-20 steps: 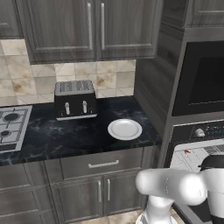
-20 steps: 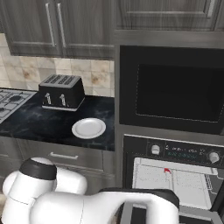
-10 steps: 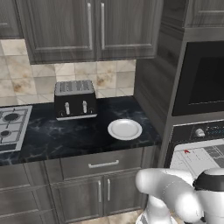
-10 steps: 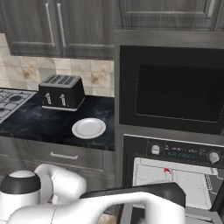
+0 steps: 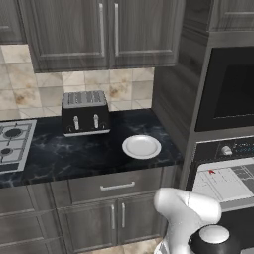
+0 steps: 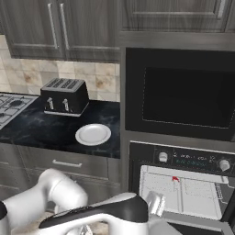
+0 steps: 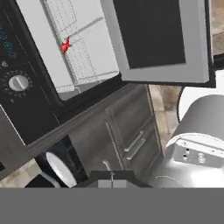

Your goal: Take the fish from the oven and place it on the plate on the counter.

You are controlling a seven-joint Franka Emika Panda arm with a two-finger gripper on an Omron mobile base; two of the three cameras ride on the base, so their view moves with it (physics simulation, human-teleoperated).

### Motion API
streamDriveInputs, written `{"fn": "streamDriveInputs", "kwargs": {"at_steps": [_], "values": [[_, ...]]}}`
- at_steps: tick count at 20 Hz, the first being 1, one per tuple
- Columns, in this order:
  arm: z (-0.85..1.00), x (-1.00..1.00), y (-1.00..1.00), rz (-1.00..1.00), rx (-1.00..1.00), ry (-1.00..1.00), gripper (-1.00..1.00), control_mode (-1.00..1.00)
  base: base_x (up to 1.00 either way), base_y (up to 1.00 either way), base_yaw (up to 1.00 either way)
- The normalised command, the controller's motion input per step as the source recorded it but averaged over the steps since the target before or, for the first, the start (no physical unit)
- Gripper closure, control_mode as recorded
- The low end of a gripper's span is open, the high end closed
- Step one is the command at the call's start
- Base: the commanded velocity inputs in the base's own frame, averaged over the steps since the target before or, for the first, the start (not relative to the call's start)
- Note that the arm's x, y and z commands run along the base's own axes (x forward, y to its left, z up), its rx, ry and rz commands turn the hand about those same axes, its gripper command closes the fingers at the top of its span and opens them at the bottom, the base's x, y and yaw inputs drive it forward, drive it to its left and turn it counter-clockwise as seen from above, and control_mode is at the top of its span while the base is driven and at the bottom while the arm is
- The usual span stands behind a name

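Note:
The fish (image 6: pixel 175 178) is a small red piece lying on the pale grey rack tray (image 6: pixel 183 193) that is inside the open oven (image 6: pixel 188 159) below its knobbed strip. From the left base view the fish (image 5: pixel 212 172) lies at the tray's far left corner. In the hand view the fish (image 7: pixel 65 45) is far off at the upper left, and the oven door (image 7: pixel 157 39) hangs open. The white plate (image 5: pixel 141 147) sits empty on the black counter (image 5: pixel 74 156), right of the toaster. My gripper (image 7: pixel 112 180) is low, well short of the tray, shut on nothing.
A black toaster (image 5: pixel 84 113) stands at the back of the counter, and a steel gas hob (image 5: pixel 12 144) lies at its left end. A black glass-fronted unit (image 6: pixel 181 94) sits above the oven. Grey drawers (image 5: pixel 116 186) run below the counter. My white arm (image 5: pixel 188 213) crosses low in front.
The arm has swung lower and to the left, its elbow sinking in both base views. The fish, tray and plate have not moved.

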Motion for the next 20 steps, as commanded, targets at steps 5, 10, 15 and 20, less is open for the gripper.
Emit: {"fn": "streamDriveInputs", "kwargs": {"at_steps": [5,10,15,20], "values": [[-0.08,0.27,-0.07,0.04,-0.25,-0.14,1.0,-1.0,0.0,0.0,0.0],[-0.51,0.36,-0.39,0.15,-0.19,-0.27,1.0,-1.0,0.0,0.0,0.0],[-0.24,0.12,-0.58,0.2,-0.1,-0.26,1.0,-1.0,0.0,0.0,0.0],[0.01,0.0,-0.32,0.06,-0.21,-0.22,1.0,-1.0,0.0,0.0,0.0]]}}
